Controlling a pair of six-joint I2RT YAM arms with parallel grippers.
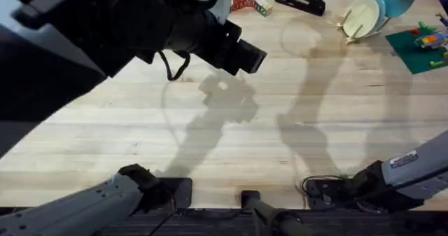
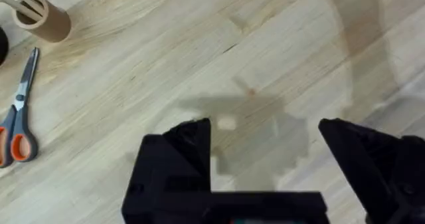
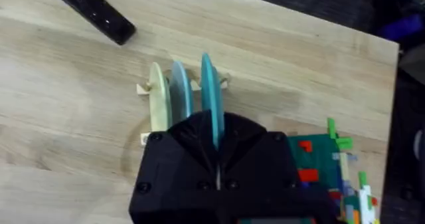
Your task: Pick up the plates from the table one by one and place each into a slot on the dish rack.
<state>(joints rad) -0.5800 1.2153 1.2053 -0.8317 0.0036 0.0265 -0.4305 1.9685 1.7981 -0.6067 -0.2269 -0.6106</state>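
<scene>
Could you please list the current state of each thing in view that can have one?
Left pincer: open, empty, above bare table.
Right pincer: shut on the teal plate.
Teal plate: upright on edge, at the dish rack.
Pale blue plate: upright in the dish rack.
Cream plate: upright in the rack.
Scissors: closed, lying flat.

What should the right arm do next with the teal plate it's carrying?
Probably ease the teal plate down into the free slot of the dish rack. The right gripper grips its edge upright, beside the cream plate and pale blue plate already standing there. Whether it is seated yet is unclear.
</scene>
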